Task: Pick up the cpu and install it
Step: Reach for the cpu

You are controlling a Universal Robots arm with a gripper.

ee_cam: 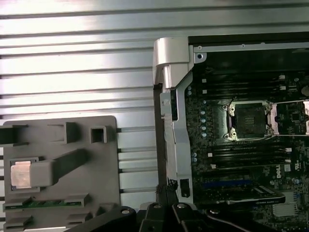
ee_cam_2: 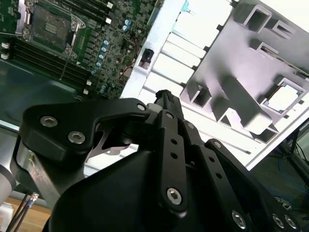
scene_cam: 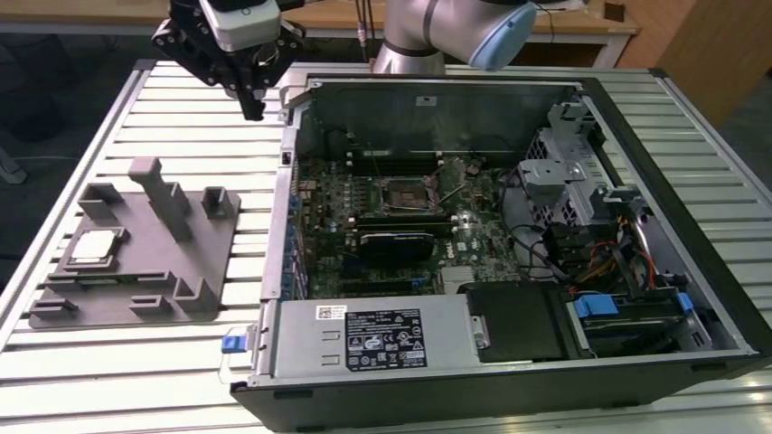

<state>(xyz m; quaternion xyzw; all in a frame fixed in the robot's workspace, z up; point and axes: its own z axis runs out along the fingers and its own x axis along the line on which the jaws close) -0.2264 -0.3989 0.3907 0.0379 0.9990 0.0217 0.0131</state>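
the black robot pincer (scene_cam: 251, 104) hangs high over the silver slatted metal table (scene_cam: 72, 362), near the far corner of the open black computer case (scene_cam: 675, 136). its two fingers look pressed together, and there is nothing between them.

the cpu (scene_cam: 94, 247), a small flat square chip with a shiny silver top, lies in a pocket of the grey plastic holder block (scene_cam: 133, 271) on the table, at the exterior view's left. it is well apart from the pincer. in the second wrist view the chip (ee_cam_2: 285, 96) shows as a pale square in the same block.

so i think the job is at its first step: the chip is not picked up yet. the black square socket (scene_cam: 404, 192) on the green board inside the case is open and has no chip in it.

the chip is thin and sits low in its pocket, so a grab would need open fingers lined up on its edges.

there is a black sticker (scene_cam: 383, 336) and a white sticker (scene_cam: 329, 312) on the silver box at the case's near side. their print is too small to make out.
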